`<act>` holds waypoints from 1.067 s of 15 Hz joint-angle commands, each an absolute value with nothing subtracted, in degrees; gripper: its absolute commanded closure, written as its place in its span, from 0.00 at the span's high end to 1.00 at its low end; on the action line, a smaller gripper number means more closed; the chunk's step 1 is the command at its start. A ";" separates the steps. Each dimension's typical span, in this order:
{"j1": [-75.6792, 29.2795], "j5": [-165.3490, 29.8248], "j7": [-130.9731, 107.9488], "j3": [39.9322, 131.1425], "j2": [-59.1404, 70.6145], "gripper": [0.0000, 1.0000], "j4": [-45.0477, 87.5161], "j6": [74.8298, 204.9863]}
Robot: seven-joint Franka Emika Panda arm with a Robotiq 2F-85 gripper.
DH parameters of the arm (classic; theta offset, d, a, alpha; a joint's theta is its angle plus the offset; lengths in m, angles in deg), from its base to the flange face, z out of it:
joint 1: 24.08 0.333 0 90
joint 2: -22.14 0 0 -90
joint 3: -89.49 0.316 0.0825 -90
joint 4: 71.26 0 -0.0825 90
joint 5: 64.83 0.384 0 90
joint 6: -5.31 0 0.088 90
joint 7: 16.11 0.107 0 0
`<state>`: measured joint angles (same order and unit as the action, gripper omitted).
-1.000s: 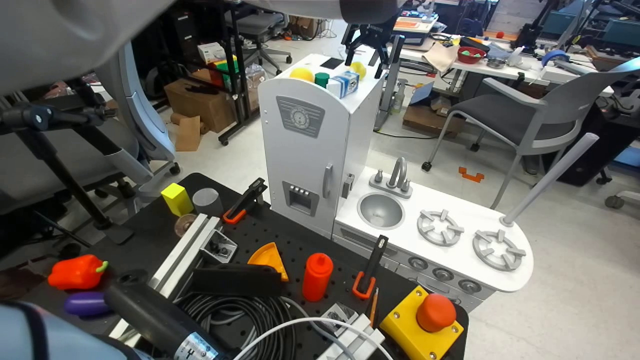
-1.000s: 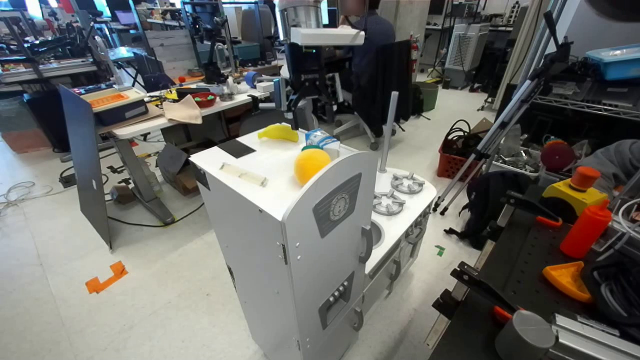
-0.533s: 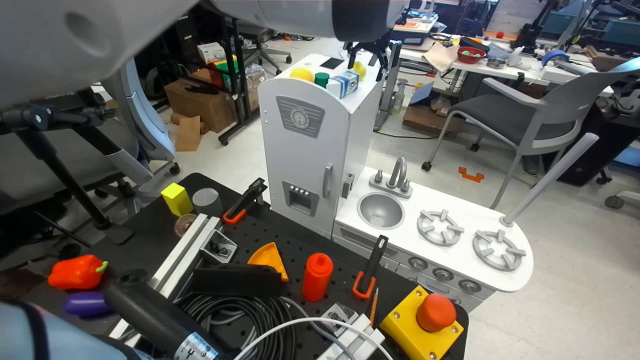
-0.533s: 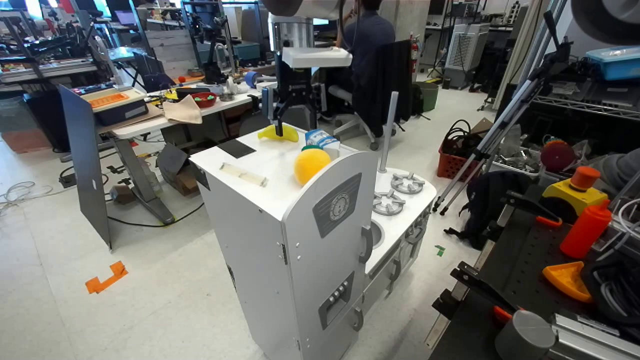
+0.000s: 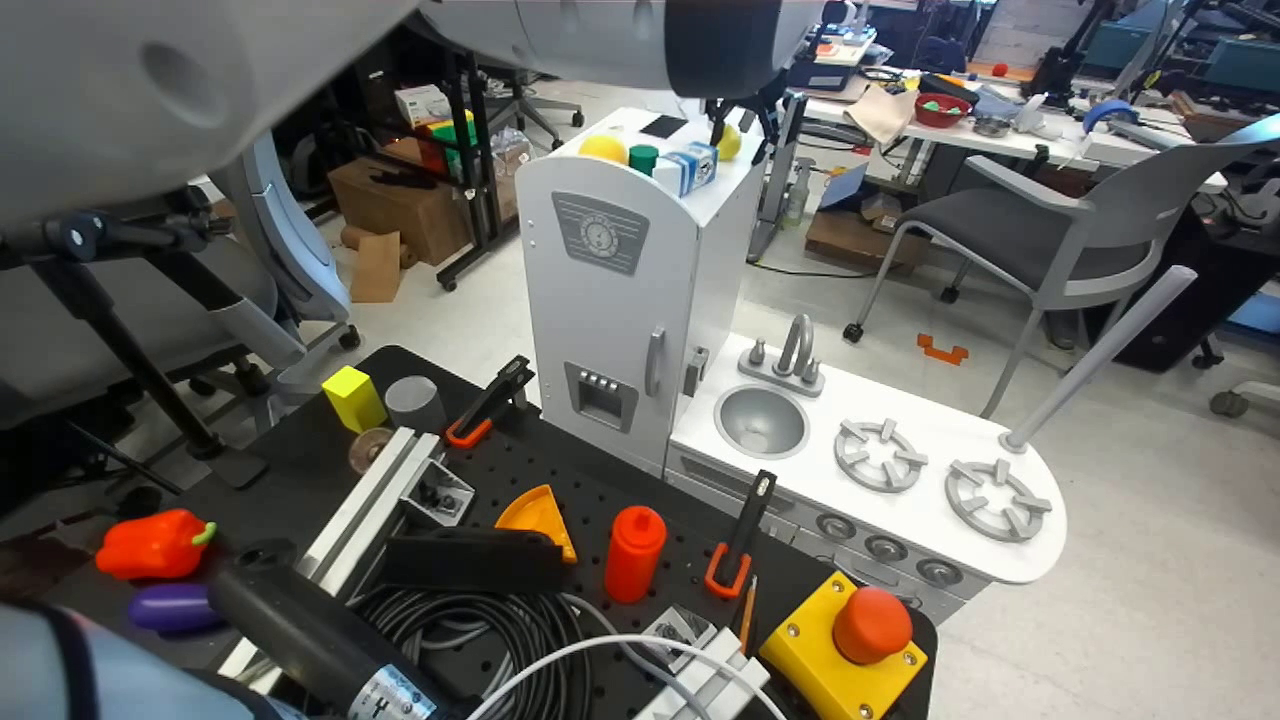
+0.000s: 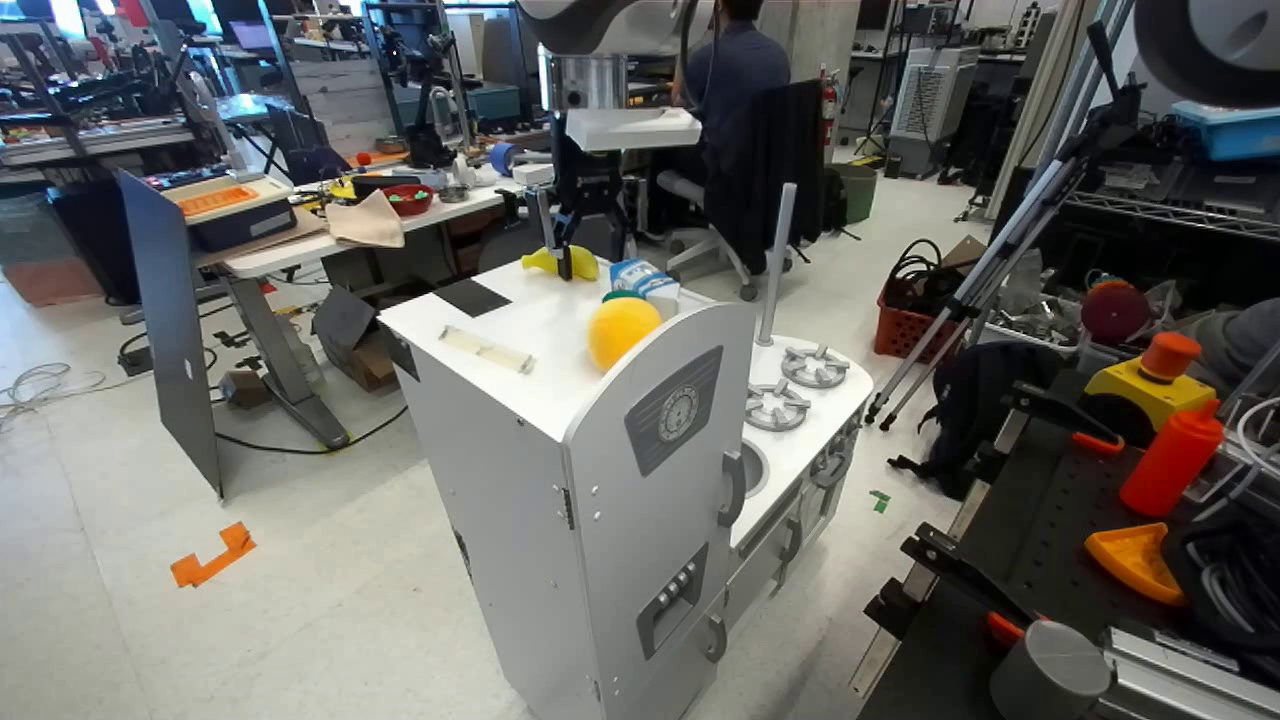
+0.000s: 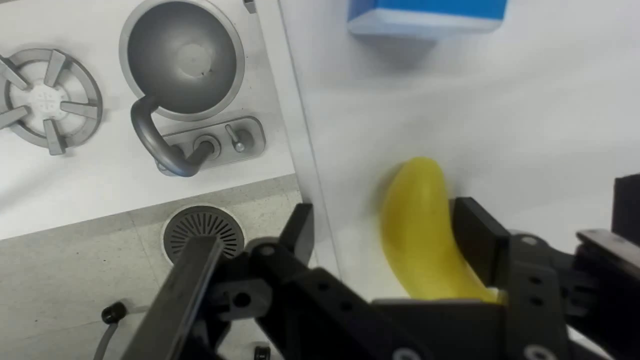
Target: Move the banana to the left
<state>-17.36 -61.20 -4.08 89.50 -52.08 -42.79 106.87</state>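
The yellow toy banana [image 7: 420, 230] lies on the white top [image 6: 520, 315] of the toy fridge, near its edge. It also shows in both exterior views [image 5: 729, 143] [image 6: 582, 264], partly behind a finger. My gripper [image 7: 384, 220] is open and pointing down around the banana. In the wrist view the right finger is right against the banana or very near it. A wide gap lies between the banana and the left finger, which hangs over the fridge's edge. The banana's lower end is hidden by the gripper body. The gripper also shows in both exterior views [image 5: 738, 148] [image 6: 594, 262].
A blue and white carton [image 6: 645, 280], a green cylinder [image 5: 643, 158] and a round orange-yellow piece [image 6: 624, 333] stand on the fridge top near the raised arched front panel [image 6: 690, 370]. The lower sink counter, with a tall faucet [image 7: 165, 150], lies beside the fridge.
My gripper has come down over the banana. The banana has slid a little to the right in both exterior views. The fingers stay apart.
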 commanded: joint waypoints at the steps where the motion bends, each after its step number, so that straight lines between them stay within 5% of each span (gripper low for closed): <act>1: -17.00 -61.63 -4.42 89.36 -53.55 0.42 -44.71 108.34; 6: -16.77 -62.69 -3.75 89.12 -53.59 0.05 -45.27 108.86; 16: -15.66 -61.47 -6.49 91.89 -49.83 0.07 -43.97 97.09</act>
<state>-16.43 -61.95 -4.69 90.25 -52.72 -45.83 101.99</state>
